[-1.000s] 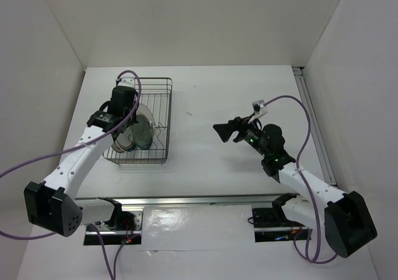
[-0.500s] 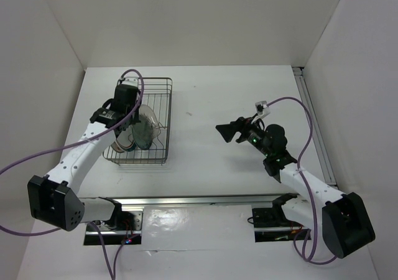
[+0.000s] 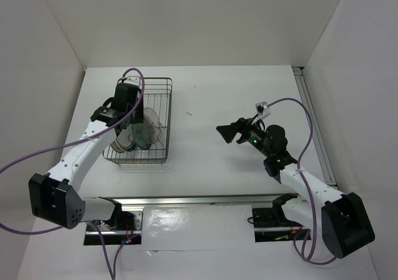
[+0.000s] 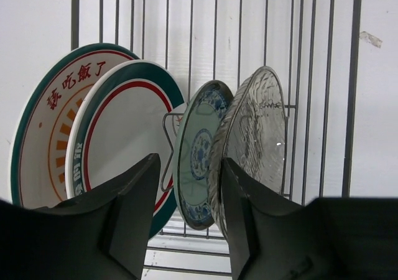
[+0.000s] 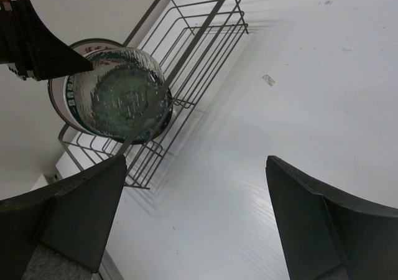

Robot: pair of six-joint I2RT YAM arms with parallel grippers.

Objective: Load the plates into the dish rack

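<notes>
Four plates [image 4: 124, 137] stand in rack [image 4: 354, 74]; left gripper [image 4: 189, 168] half-parted, right gripper [image 5: 196, 162] wide, both empty. Lift left straight up, sparing glass plate [image 4: 258, 124].

Four plates [image 4: 124, 137] stand on edge in the dish rack [image 4: 354, 74]

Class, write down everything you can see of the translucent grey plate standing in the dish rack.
The translucent grey plate is small, round and glass-like, see-through, with a ribbed, textured surface. It stands on edge, slightly tilted, in the dish rack, at the end of the row, close beside the teal-blue patterned plate. The left gripper straddles its edge, fingers apart. The plate's lower rim runs behind one finger, so contact there cannot be judged.
</notes>
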